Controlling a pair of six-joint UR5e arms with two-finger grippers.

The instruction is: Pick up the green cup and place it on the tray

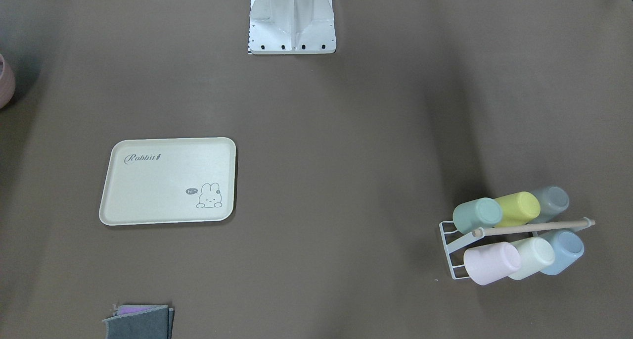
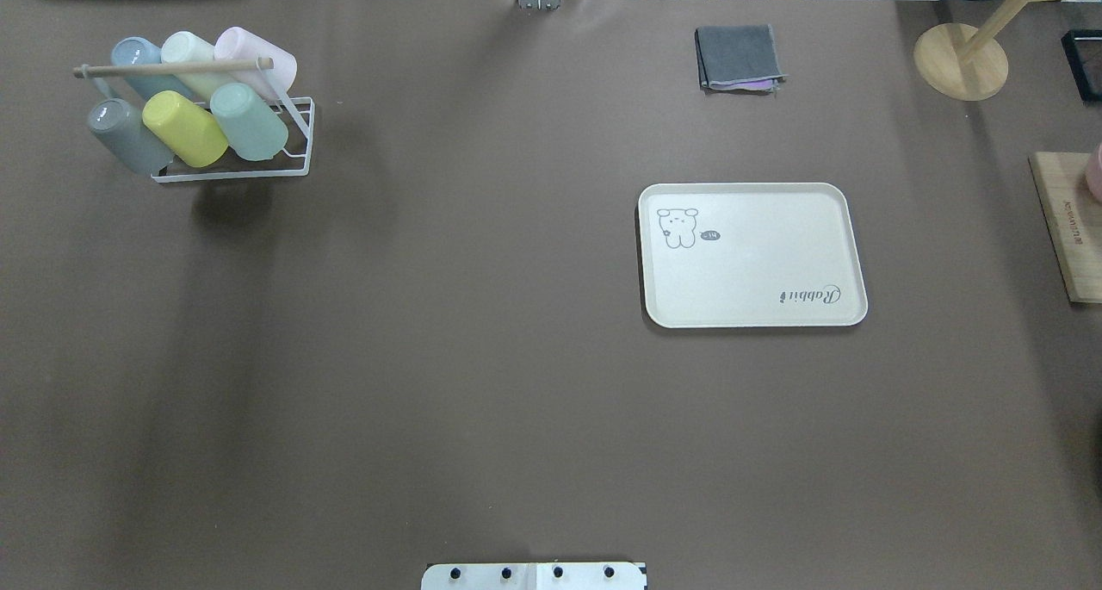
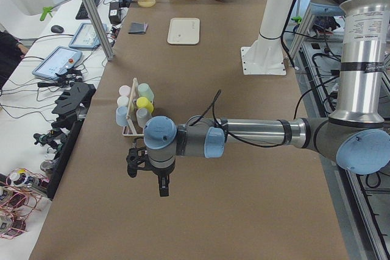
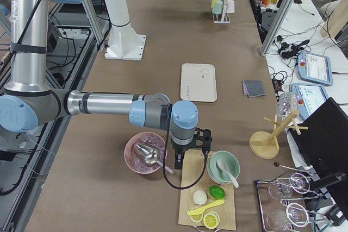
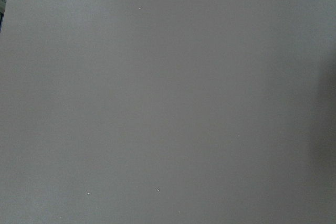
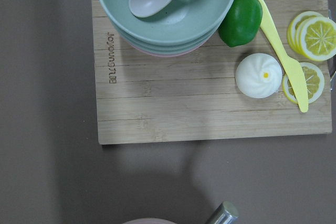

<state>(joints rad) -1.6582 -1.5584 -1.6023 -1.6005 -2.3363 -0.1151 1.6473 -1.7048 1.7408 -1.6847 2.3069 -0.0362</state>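
The green cup (image 2: 250, 121) lies tilted in a white wire rack (image 2: 297, 142) at the table's far left, next to a yellow cup (image 2: 183, 128); it also shows in the front view (image 1: 477, 215). The cream Rabbit tray (image 2: 753, 297) lies flat on the right half, with nothing on it (image 1: 148, 190). My left gripper (image 3: 147, 178) hangs over bare table just short of the rack. My right gripper (image 4: 190, 153) hangs over a cutting board, far from the tray (image 4: 198, 88). I cannot tell whether either gripper is open or shut.
The rack also holds grey, blue, mint-cream and pink cups under a wooden bar (image 2: 172, 67). A folded grey cloth (image 2: 739, 58) lies behind the tray. A cutting board (image 6: 210, 108) with stacked bowls (image 6: 168, 19) and food, a pink bowl (image 4: 142, 153) and a wooden stand (image 2: 960, 60) are at the right end.
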